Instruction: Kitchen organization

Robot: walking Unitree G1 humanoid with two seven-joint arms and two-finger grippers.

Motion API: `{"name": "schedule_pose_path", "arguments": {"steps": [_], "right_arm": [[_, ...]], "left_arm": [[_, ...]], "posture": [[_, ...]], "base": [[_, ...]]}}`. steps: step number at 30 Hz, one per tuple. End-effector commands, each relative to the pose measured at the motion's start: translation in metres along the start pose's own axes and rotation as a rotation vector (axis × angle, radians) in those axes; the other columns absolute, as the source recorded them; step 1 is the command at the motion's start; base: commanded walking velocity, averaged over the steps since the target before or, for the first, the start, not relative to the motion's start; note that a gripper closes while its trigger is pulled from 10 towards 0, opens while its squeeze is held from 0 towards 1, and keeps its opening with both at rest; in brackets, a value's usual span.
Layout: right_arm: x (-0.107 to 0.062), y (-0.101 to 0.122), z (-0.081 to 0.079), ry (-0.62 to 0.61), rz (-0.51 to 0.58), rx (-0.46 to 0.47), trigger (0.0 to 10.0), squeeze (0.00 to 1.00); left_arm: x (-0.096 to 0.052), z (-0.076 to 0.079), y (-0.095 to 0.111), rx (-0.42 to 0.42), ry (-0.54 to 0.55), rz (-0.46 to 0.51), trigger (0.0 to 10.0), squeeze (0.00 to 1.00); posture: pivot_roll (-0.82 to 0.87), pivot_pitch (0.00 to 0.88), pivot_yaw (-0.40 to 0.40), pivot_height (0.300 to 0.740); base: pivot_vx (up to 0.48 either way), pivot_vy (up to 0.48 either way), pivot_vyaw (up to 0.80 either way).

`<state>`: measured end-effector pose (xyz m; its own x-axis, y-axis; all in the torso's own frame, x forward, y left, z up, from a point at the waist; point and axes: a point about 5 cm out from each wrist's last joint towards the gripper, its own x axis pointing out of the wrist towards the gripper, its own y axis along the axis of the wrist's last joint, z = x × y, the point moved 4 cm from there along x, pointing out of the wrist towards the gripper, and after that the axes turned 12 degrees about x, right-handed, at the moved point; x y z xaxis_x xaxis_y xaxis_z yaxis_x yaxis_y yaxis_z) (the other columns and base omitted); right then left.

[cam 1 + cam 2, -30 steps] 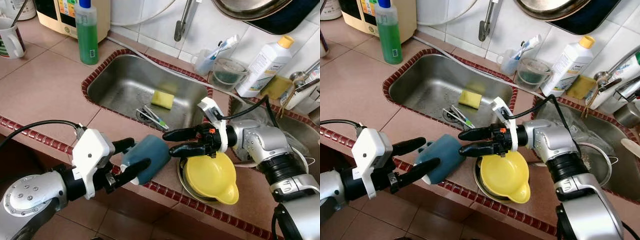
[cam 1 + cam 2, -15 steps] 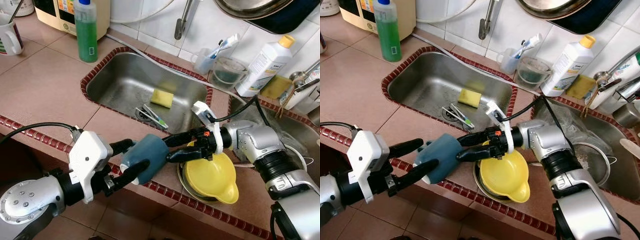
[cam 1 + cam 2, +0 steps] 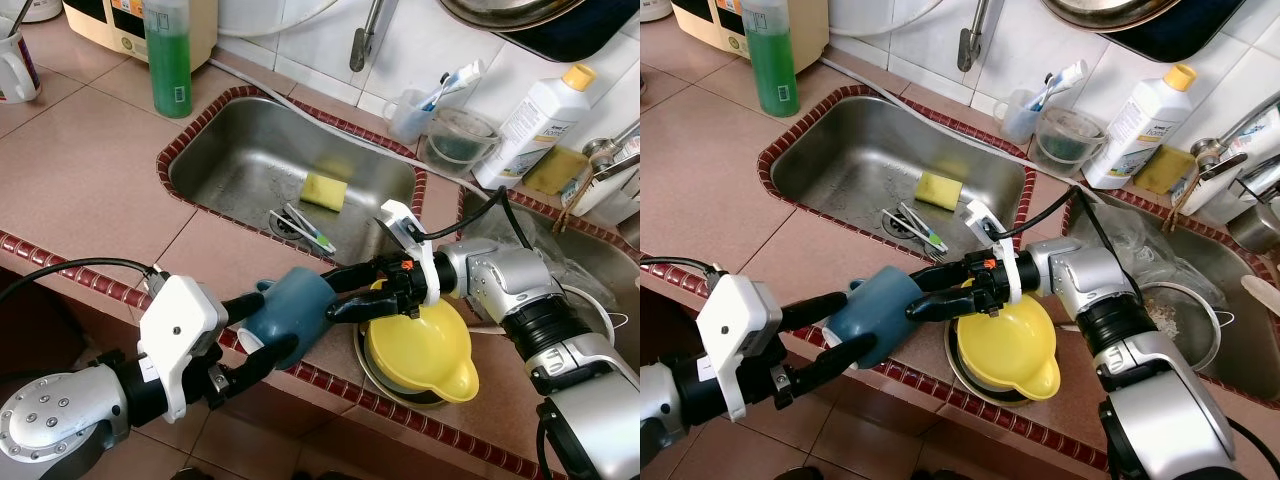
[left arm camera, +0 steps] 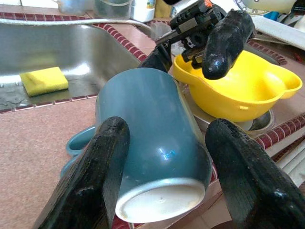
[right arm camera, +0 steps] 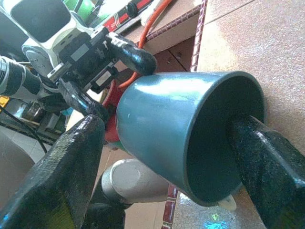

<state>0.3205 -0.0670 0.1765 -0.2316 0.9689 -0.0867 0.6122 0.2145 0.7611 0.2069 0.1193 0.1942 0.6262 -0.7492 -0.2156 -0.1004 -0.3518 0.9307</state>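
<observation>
Sharing one blue mug (image 3: 292, 312) beside the sink (image 3: 240, 150).
Left gripper (image 3: 254, 330) clamping its base; right gripper (image 3: 342, 292) straddling its rim, fingers apart.

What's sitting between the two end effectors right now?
The blue mug, seen in both eye views. The left end effector grips its base; the right end effector has one finger inside its mouth.

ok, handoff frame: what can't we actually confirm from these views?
- Blue mug: whether the right hand has clamped its wall. One finger sits inside the mouth, one outside; contact is hidden.
- Metal bowl under the yellow bowl: only a rim sliver shows in the eye views.
- White bottle: label print too small to read.
- Pan at the top edge of the eye views: cut off.
</observation>
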Motion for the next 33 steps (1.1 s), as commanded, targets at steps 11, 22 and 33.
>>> {"name": "schedule_pose_path", "arguments": {"steps": [11,22,33], "right_arm": [[0.008,0.006,-0.011,0.069,-0.026,-0.001,10.0,0.00],[0.014,0.000,-0.018,0.121,-0.057,0.059,3.2,0.00],[0.013,0.002,-0.019,0.121,-0.061,0.058,0.0,0.00]], "left_arm": [[0.005,0.007,0.007,0.014,-0.024,0.020,10.0,0.00],[0.006,0.006,0.007,0.012,-0.011,0.020,10.0,0.00],[0.005,0.006,0.007,0.009,-0.002,0.020,10.0,0.00]], "posture": [[0.04,0.204,-0.251,0.740],[0.04,0.221,-0.258,0.740],[0.04,0.229,-0.263,0.740]], "base": [[0.000,0.000,0.00],[0.000,0.000,0.00],[0.000,0.000,0.00]]}}
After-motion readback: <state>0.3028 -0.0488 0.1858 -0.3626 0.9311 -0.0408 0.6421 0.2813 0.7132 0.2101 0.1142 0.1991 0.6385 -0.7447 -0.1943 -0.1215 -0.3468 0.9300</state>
